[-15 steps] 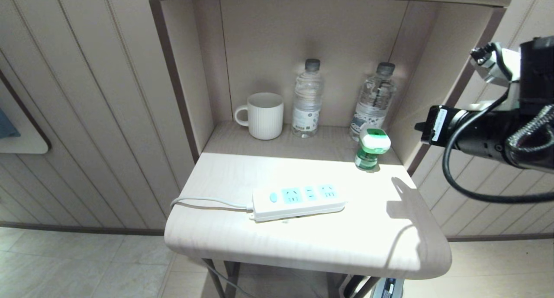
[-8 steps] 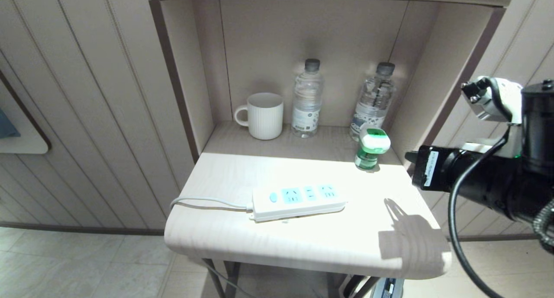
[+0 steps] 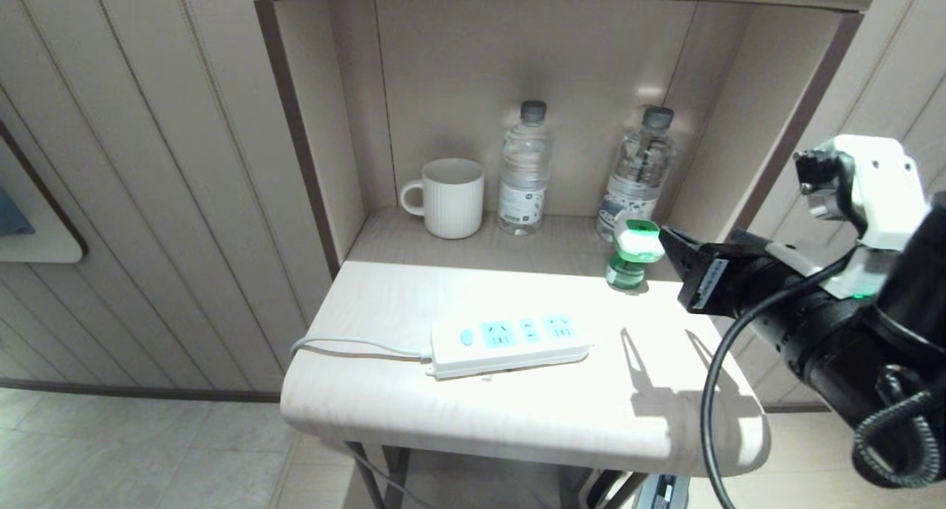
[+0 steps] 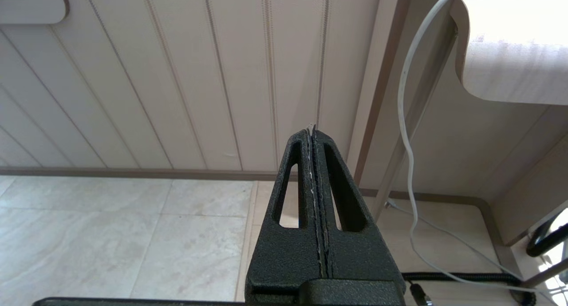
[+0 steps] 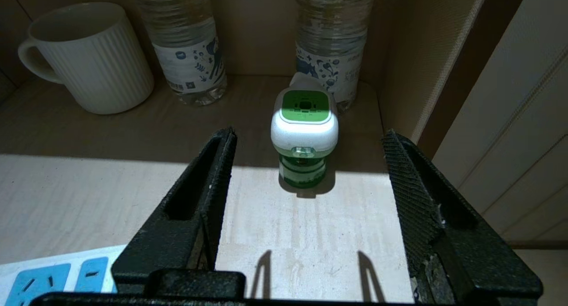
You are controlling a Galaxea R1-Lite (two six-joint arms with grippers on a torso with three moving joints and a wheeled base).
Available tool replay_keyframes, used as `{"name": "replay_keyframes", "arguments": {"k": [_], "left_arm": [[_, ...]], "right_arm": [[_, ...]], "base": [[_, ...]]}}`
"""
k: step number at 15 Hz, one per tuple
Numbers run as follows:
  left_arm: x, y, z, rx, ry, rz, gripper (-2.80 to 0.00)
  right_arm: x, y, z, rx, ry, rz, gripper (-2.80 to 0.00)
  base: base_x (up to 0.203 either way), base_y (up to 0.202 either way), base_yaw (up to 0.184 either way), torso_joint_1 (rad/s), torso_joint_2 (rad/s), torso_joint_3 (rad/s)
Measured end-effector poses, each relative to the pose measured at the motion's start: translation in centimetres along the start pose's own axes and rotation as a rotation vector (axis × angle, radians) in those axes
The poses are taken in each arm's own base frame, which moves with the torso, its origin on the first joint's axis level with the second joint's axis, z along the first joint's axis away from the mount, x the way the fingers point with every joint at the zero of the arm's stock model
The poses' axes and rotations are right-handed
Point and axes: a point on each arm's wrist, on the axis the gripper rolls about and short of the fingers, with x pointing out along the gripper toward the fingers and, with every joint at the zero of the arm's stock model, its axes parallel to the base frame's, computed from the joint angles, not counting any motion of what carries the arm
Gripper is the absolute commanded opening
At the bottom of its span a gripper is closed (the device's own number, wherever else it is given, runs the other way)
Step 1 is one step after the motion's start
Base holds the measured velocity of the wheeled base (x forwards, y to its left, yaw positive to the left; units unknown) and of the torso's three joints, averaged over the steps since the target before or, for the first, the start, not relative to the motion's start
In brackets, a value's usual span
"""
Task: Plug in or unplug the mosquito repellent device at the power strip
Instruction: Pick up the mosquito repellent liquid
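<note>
Mosquito repellent device (image 5: 304, 137) stands free before spread right claw (image 5: 306, 181)

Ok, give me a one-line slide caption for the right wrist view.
Open right gripper lined up short of the upright mosquito repellent device, with mug and two water bottles behind.

The table (image 3: 517, 413) has a pale wood-grain top with a matt, smooth finish. At its middle lies the power strip (image 3: 510, 343), glossy white plastic with light-blue panels. Behind the strip, toward the alcove, the mosquito repellent device (image 5: 305, 137) is translucent green plastic under a smooth, shiny white head. Farther behind the strip, the mug (image 3: 448, 197) looks like matt white ceramic with fine ribs, beside two clear plastic water bottles (image 3: 525, 171). The right gripper (image 5: 306, 181) carries matt black fingers with rough, cross-hatched pads (image 5: 410, 195).
</note>
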Motion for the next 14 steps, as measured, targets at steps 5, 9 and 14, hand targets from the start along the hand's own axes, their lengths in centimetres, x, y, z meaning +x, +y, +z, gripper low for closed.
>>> {"name": "replay_keyframes", "arguments": {"k": [5, 9, 14], "left_arm": [[0.0, 0.0, 0.0, 0.000, 0.000, 0.000, -2.80], [0.0, 0.0, 0.0, 0.000, 0.000, 0.000, -2.80], [0.0, 0.0, 0.0, 0.000, 0.000, 0.000, -2.80]], "right_arm": [[2.6, 0.3, -1.6, 0.013, -0.086, -0.055, 0.00], [4.1, 0.8, -2.1, -0.006, -0.091, -0.071, 0.00], [6.7, 1.4, -2.6, -0.043, -0.097, -0.097, 0.00]], "base": [[0.000, 0.000, 0.000, 0.000, 0.00, 0.000], [0.000, 0.000, 0.000, 0.000, 0.00, 0.000], [0.000, 0.000, 0.000, 0.000, 0.00, 0.000]]}}
